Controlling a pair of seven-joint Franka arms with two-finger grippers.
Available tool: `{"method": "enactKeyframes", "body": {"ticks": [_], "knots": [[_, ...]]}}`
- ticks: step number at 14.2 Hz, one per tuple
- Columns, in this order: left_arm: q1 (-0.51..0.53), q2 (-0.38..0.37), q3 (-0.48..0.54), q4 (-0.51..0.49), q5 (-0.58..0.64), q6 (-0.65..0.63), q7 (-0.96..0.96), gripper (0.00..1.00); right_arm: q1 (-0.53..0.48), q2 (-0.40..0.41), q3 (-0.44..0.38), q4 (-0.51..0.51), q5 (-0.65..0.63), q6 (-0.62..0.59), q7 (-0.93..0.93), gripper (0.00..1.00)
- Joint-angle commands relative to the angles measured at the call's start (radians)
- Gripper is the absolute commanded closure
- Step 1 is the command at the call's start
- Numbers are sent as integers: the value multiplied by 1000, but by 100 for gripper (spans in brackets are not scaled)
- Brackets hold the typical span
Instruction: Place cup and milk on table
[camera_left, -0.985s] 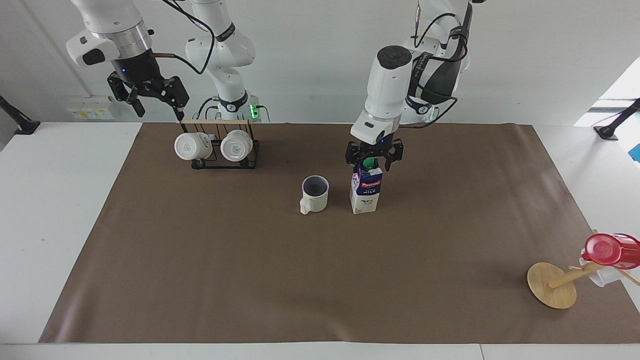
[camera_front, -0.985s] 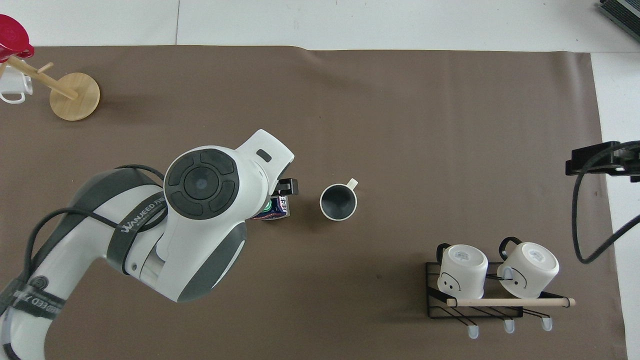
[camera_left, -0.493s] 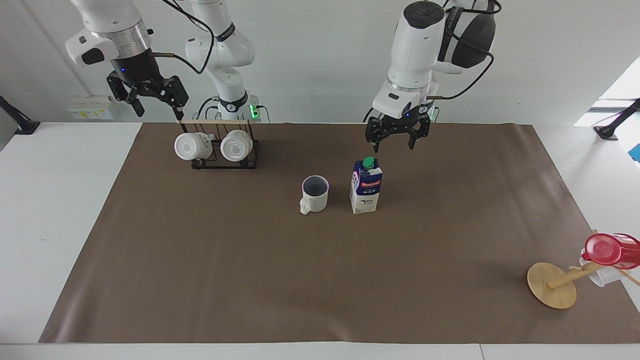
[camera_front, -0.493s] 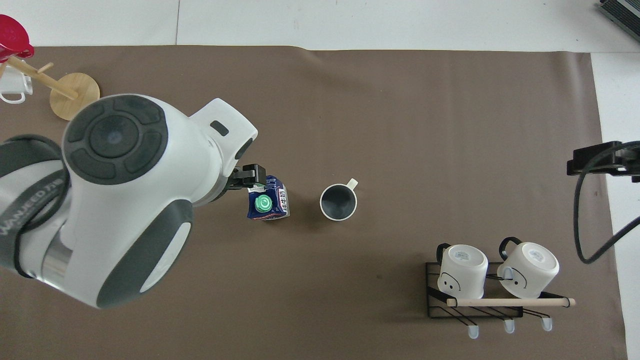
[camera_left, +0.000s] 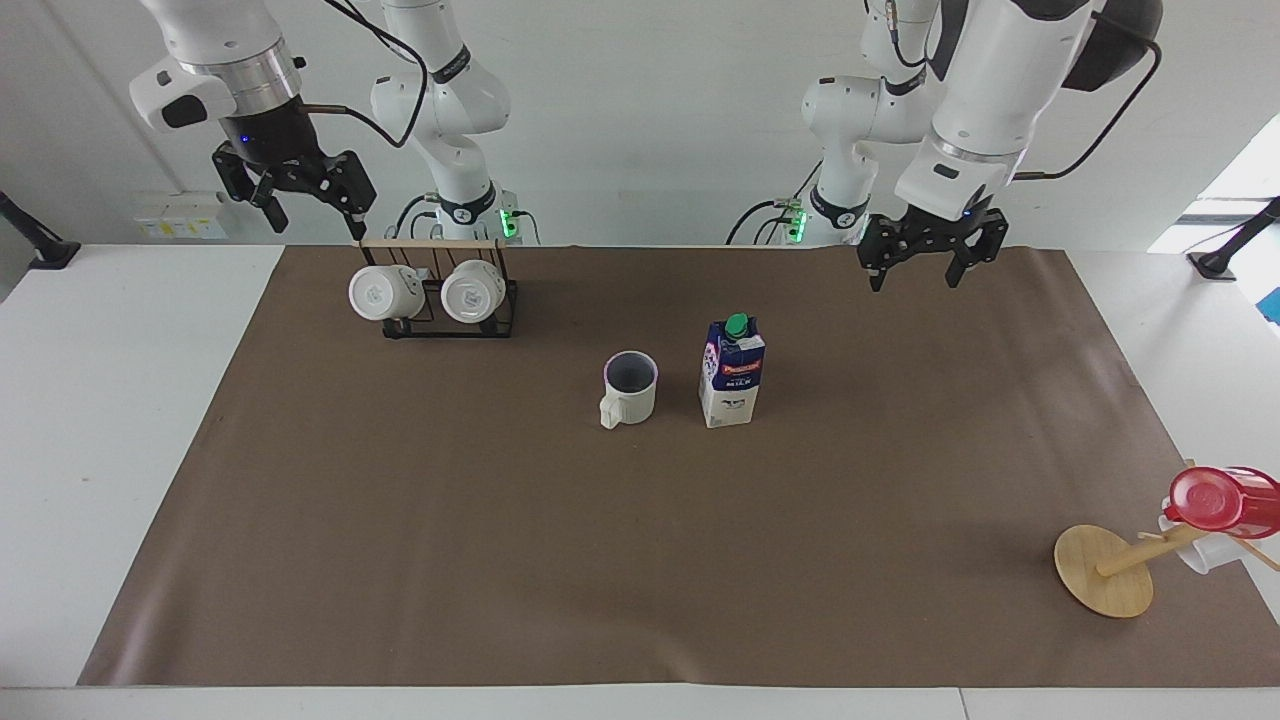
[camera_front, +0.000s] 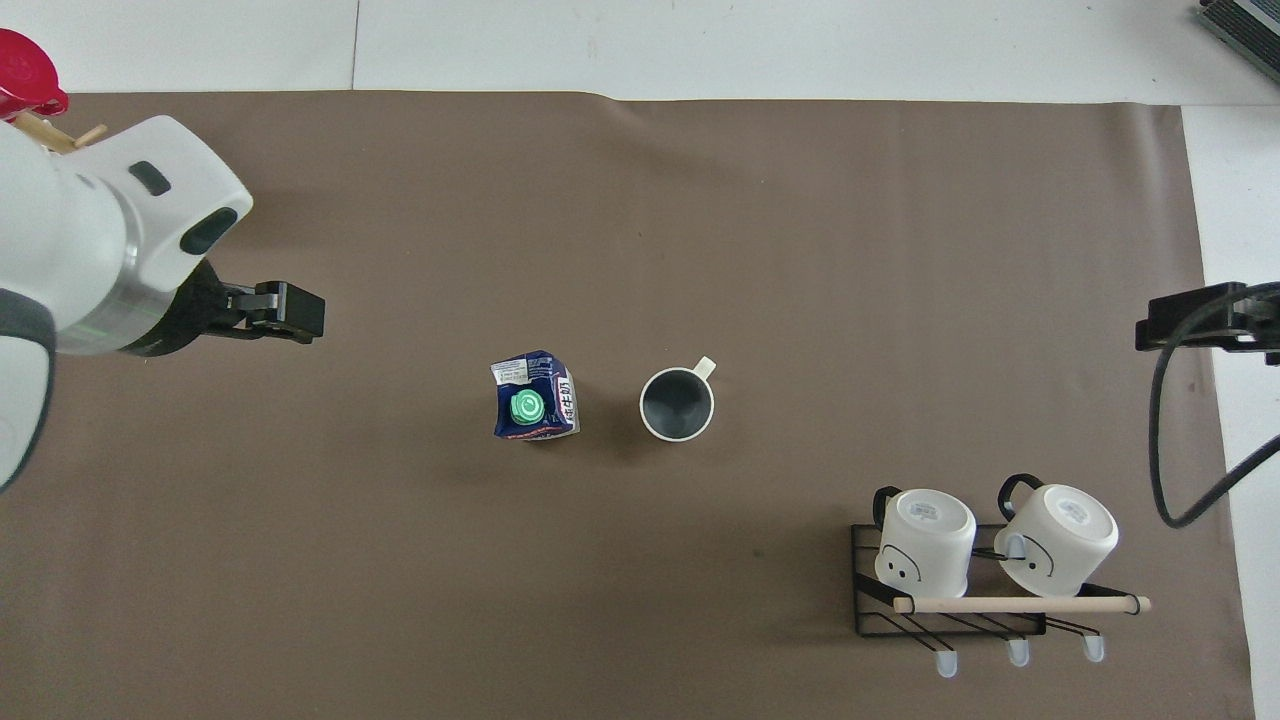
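Note:
The cup, a cream-white mug with a dark inside, stands upright on the brown sheet of the table. The milk stands upright beside it, toward the left arm's end, a small gap apart. Both also show in the overhead view: the cup and the milk on the table. My left gripper is open and empty, raised over the sheet toward the left arm's end. My right gripper is open and empty, up above the mug rack.
A black wire rack holds two whiter mugs near the right arm's base. An upright wooden stand with a red cup stands at the left arm's end, farthest from the robots.
My left gripper has let go of the milk's top, risen and swung away toward the left arm's end. The milk stands free. The right arm has not moved.

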Motion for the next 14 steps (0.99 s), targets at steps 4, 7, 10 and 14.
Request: {"method": "enactKeyframes", "body": {"ticks": [4,7,10,14], "knots": [[129,-27,-13,7,6,-81,120,0,-3,-14,-1,-2,12,-55,-46,0],[160,-28,-11,7,6,-83,205,0,-6,-13,-3,-2,38,-50,-78,0],[160,-31,6,7,6,-95,212,0,-11,-4,-6,5,30,-47,-84,0],[160,-34,3,5,4,-104,213,0,-11,-11,-6,-1,27,-43,-83,0]]}}
